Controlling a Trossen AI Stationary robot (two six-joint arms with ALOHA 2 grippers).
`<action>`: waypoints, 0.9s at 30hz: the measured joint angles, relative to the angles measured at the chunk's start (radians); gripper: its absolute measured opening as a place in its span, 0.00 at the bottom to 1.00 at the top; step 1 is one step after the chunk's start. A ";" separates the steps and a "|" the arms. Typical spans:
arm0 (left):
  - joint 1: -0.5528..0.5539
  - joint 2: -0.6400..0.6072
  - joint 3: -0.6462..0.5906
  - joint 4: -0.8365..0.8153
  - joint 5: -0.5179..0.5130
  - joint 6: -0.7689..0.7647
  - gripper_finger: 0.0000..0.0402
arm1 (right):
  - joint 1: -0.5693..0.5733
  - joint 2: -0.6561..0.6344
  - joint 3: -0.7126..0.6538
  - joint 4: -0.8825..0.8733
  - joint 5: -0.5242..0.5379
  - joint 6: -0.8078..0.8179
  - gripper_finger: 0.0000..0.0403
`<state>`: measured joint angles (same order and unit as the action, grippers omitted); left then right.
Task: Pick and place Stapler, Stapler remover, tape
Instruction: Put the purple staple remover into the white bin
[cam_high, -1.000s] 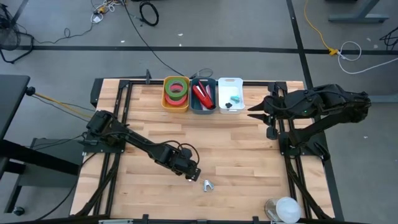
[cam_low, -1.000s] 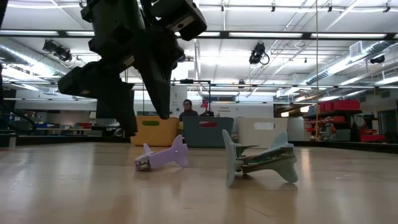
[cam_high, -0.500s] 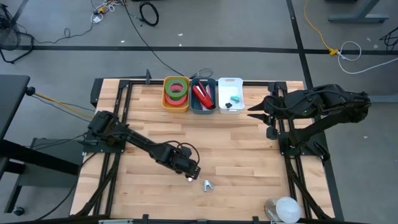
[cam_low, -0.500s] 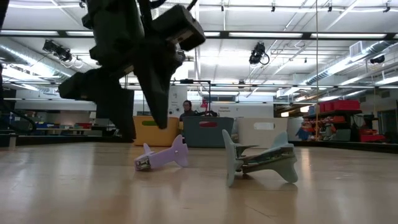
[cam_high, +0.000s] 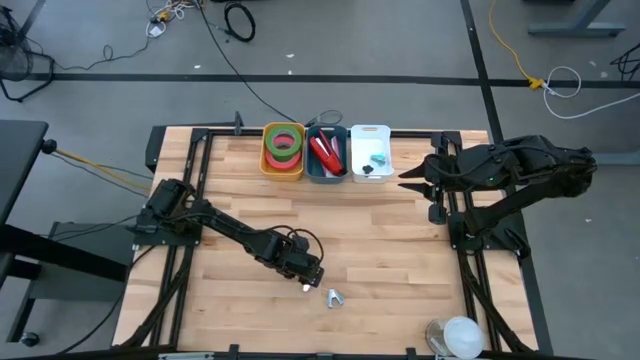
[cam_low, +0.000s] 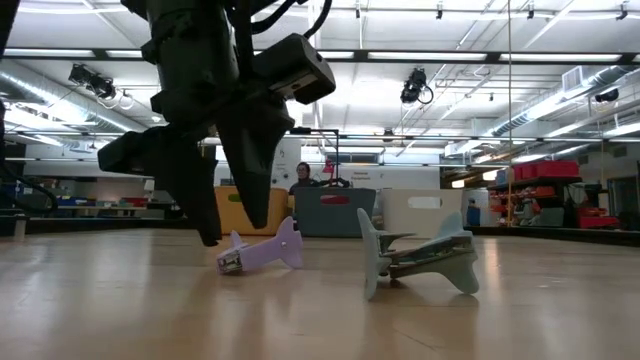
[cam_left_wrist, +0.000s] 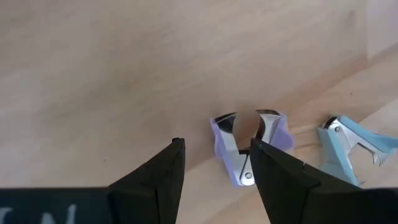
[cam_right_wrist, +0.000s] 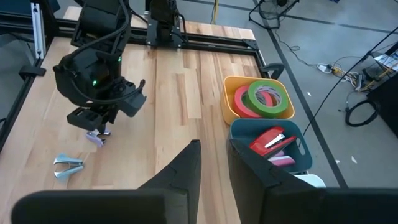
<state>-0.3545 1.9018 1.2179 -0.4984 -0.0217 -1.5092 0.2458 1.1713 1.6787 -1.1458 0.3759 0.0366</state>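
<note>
My left gripper (cam_high: 305, 276) (cam_low: 238, 225) (cam_left_wrist: 216, 143) hangs open just above a purple staple remover (cam_left_wrist: 249, 142) (cam_low: 262, 250) (cam_high: 306, 288) that lies on its side near the table's near edge. The fingers stand on either side of its hinge end without touching it. A blue-grey staple remover (cam_high: 333, 296) (cam_low: 415, 258) (cam_left_wrist: 351, 149) lies just right of it. Green and pinkish-red tape rolls (cam_high: 284, 147) (cam_right_wrist: 261, 98) are stacked in a yellow bin (cam_high: 266, 163). A red stapler (cam_high: 326, 152) (cam_right_wrist: 273, 140) lies in the blue bin. My right gripper (cam_high: 404, 180) (cam_right_wrist: 214, 155) waits over the table's far right, open by a narrow gap.
Three bins stand in a row at the far edge: yellow, blue (cam_high: 326, 176), and white (cam_high: 370, 172) holding small staple removers. A white round object (cam_high: 458, 335) sits at the near right corner. A person (cam_low: 299, 176) shows beyond the table. Bare wood lies between the bins and the removers.
My left gripper has come down toward the purple staple remover, staying open, with its fingertips now close to the tabletop. Both staple removers have stayed where they were.
</note>
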 joint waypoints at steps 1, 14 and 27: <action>0.000 0.000 0.000 -0.001 0.003 -0.004 0.45 | 0.000 0.000 0.000 0.000 0.000 0.000 0.20; 0.000 0.018 0.000 0.002 0.021 -0.046 0.44 | 0.000 0.000 0.000 -0.001 0.000 -0.001 0.20; 0.000 0.019 0.000 0.018 0.018 -0.051 0.34 | 0.000 0.000 0.000 -0.001 -0.002 -0.003 0.20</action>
<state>-0.3544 1.9205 1.2182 -0.4801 -0.0036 -1.5604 0.2457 1.1714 1.6787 -1.1469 0.3740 0.0334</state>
